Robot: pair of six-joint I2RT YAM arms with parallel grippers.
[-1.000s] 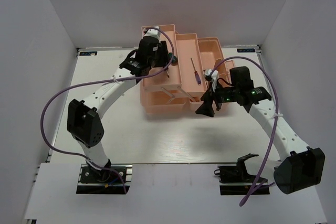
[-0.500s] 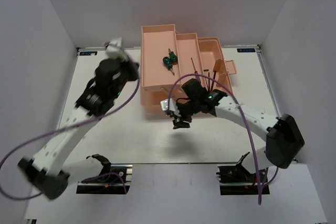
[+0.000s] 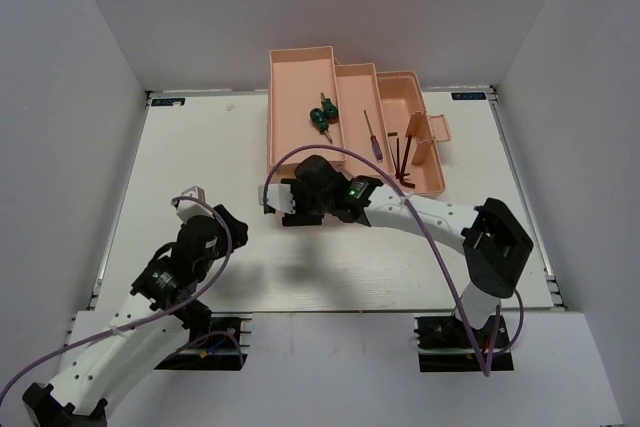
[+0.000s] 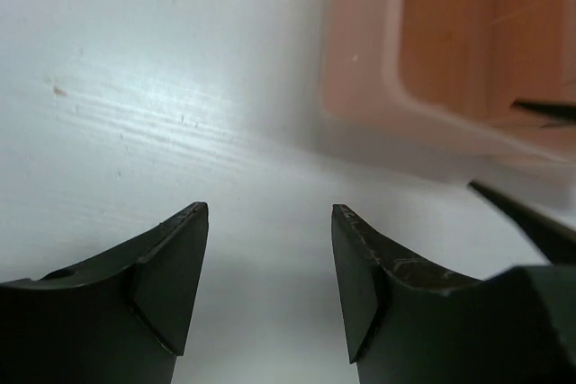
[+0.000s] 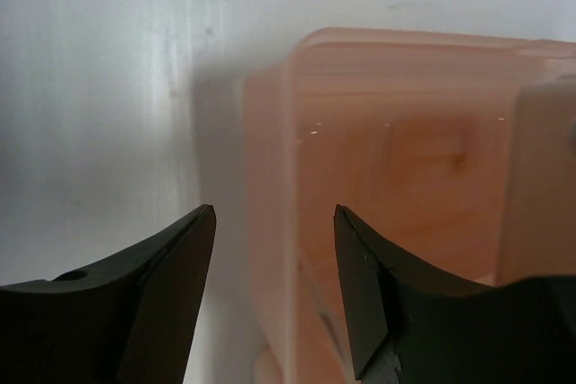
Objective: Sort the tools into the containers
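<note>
1. The left gripper [image 4: 270,211], jaws parted and holding nothing, hovers over the white table [image 4: 135,87] at the near left. It is well apart from the translucent salmon-pink plastic toolbox [image 4: 360,69], one corner of which shows ahead and to the right in the wrist view.
2. The right gripper [image 5: 274,213], fingers also spread and clasping nothing, sits at the toolbox's near left corner. The corner's upright edge lines up with the gap between the fingers, but it cannot be told whether they touch the plastic.
3. Two green-handled screwdrivers [image 3: 322,115] lie close together in the long left compartment [image 3: 295,72], towards its right wall.
4. A thin screwdriver with a blue-purple handle [image 3: 372,137] lies lengthwise and alone in the middle compartment [image 3: 357,87].
5. A cluster of thin dark L-shaped hex keys [image 3: 402,152] rests in the right compartment [image 3: 398,92], just beside a small upright flap of pink plastic [image 3: 432,132] on that tray's outer side. Their number is too small to count.
6. A purple cable [image 3: 300,152] arcs from the right arm across the toolbox's front.
</note>
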